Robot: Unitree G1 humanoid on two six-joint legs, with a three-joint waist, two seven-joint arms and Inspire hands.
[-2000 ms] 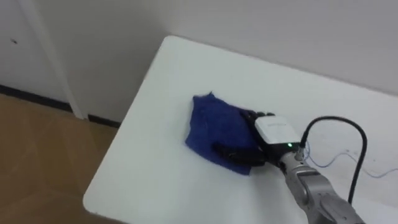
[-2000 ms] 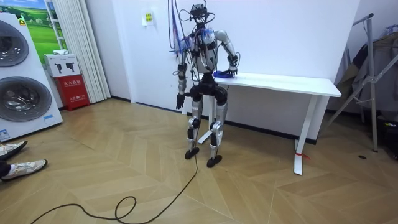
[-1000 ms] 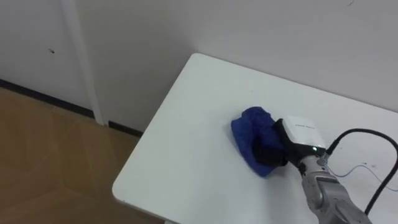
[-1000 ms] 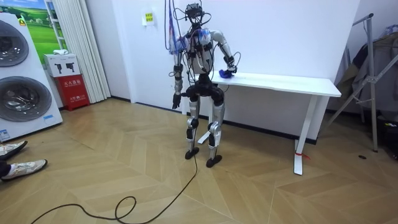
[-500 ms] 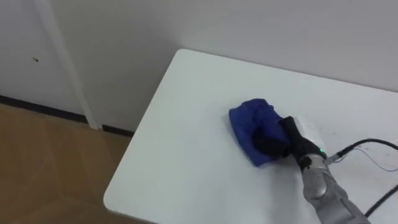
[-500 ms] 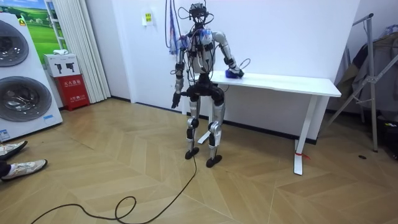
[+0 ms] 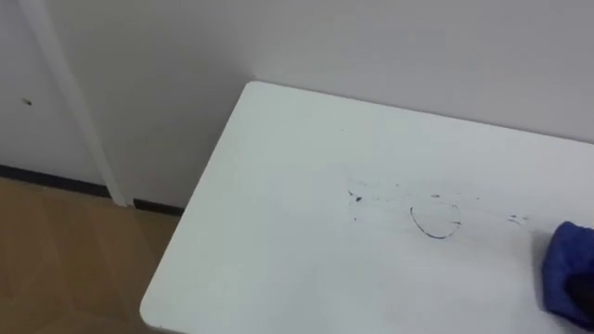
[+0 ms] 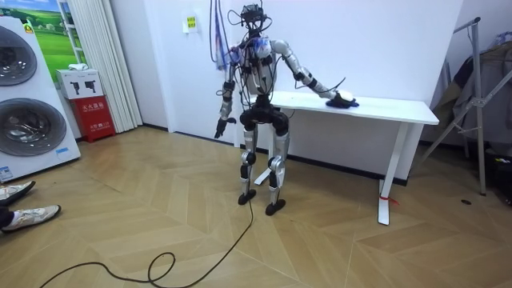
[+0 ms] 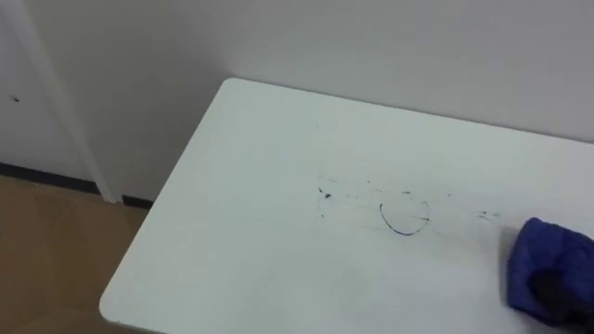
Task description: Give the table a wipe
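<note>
White table (image 7: 278, 232) bears dark scribbles (image 7: 434, 221) and a blue cloth (image 9: 548, 264).

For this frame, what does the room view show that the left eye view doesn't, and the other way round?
Room view: the robot stands at the table's end, right arm stretched along the top, right hand far out on it, left hand hanging by its side; washing machines off to the room view's left. Left eye view: dark scribbled marks on the tabletop, left of the cloth. Both: the white table and the blue cloth.
</note>
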